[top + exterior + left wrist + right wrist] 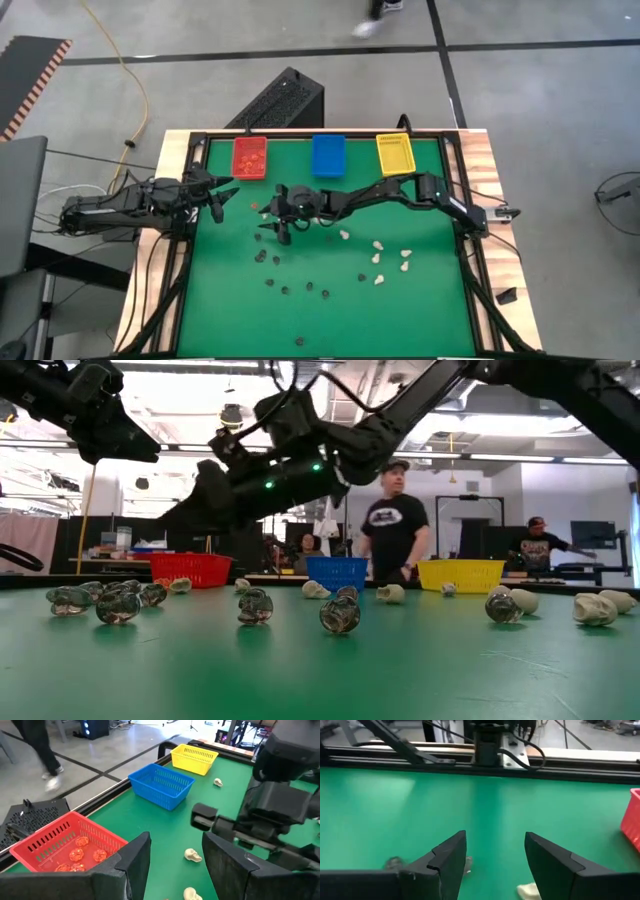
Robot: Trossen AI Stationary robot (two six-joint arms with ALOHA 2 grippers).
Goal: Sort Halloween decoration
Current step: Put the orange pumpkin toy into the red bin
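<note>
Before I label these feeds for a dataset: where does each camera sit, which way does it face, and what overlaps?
High: overhead, straight down on the green table, both arms.
Low: table height, facing the bins and people beyond; arms overhead.
Left wrist: past the left gripper, open, toward red bin, blue bin, yellow bin.
Right wrist: past the right gripper, open, toward the table's edge.
Shared: high, low and left wrist all show the three bins.
</note>
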